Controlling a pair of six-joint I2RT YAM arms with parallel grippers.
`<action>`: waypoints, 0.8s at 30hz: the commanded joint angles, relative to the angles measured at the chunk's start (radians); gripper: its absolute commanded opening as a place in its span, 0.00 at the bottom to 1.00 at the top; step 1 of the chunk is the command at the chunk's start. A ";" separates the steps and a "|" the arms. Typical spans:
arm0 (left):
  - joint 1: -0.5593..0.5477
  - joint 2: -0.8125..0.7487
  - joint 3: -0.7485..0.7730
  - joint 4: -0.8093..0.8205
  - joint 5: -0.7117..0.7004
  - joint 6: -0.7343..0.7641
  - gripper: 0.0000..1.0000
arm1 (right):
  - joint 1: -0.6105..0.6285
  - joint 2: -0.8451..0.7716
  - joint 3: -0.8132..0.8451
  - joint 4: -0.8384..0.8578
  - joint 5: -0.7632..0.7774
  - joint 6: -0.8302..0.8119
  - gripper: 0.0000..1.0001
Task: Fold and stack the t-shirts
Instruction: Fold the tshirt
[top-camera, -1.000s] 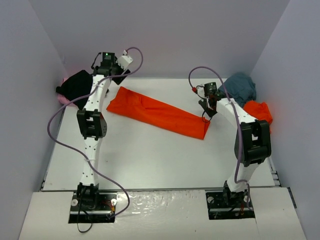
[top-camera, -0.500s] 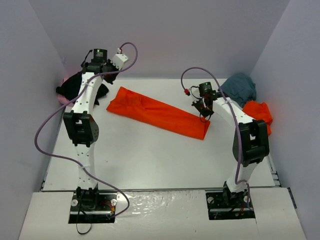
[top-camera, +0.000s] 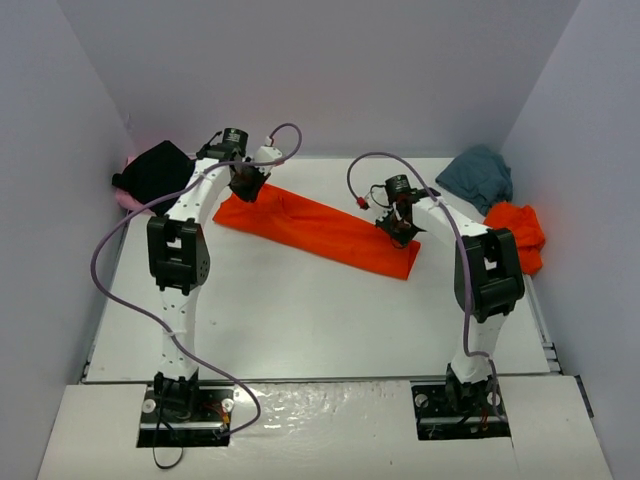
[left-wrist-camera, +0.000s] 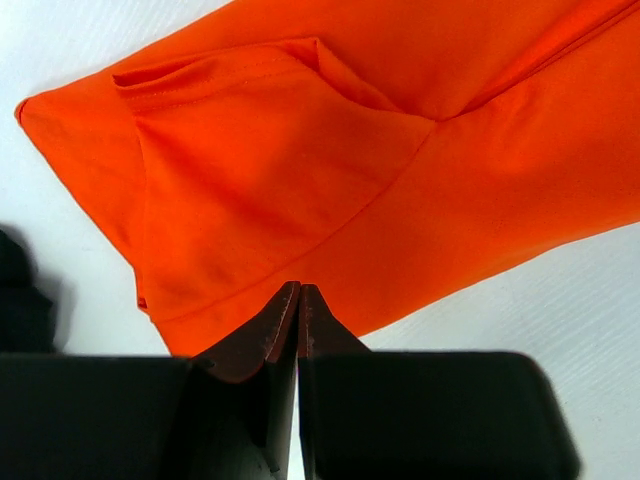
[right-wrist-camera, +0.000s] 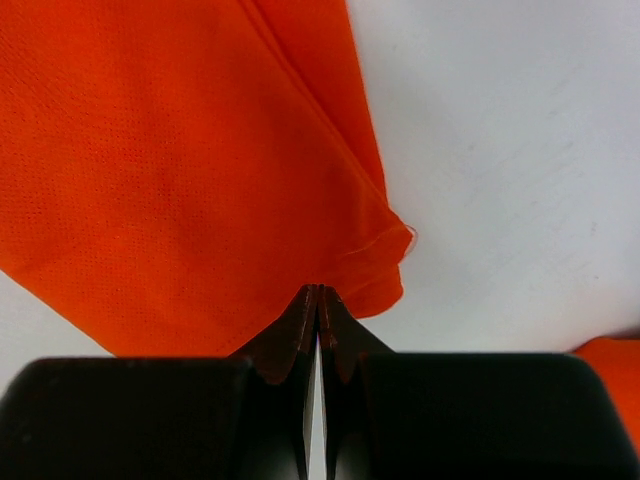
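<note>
So, top view first. Big swing-in over the last second: spotted the left gripper (top-camera: 245, 190) back by the black t-shirt (top-camera: 155, 170) a moment ago, now down on the left end of the long orange-red t-shirt (top-camera: 320, 227). Same for the right gripper (top-camera: 398, 232), slid inward onto the right end. Still pinched fully together on both sides too. No shift in the shirt itself, same slanted strip across the middle of the table (top-camera: 300, 320), back-left to front-right. Reads like the grab ahead of the next fold, probably end to end. Leaving the teal-grey t-shirt (top-camera: 478, 175) and second orange-red t-shirt (top-camera: 515, 232) bunched at the right edge, well apart from all this.

Left wrist view next. Left gripper (left-wrist-camera: 299, 290) shut tight, no gap, tips right on the near hem of the shirt. Sleeve tucked in on top, curved seam across, cloth smooth and flat. Can't tell about any fabric actually caught in the pinch.

Right wrist view last. Same story: right gripper (right-wrist-camera: 318, 290) closed right at the corner, layers stacked there, thin edge curling a bit. Weave clearly visible; looks soft and floppy, likely to sag once lifted.
</note>
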 joint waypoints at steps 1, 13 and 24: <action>-0.013 -0.035 0.025 0.000 0.020 -0.021 0.00 | -0.004 0.041 0.040 -0.059 0.012 -0.043 0.00; -0.055 0.142 0.200 -0.180 -0.059 -0.032 0.00 | -0.002 0.168 0.054 -0.113 0.073 -0.073 0.00; -0.064 0.311 0.365 -0.273 -0.153 -0.068 0.00 | 0.129 0.042 -0.093 -0.243 0.043 -0.196 0.00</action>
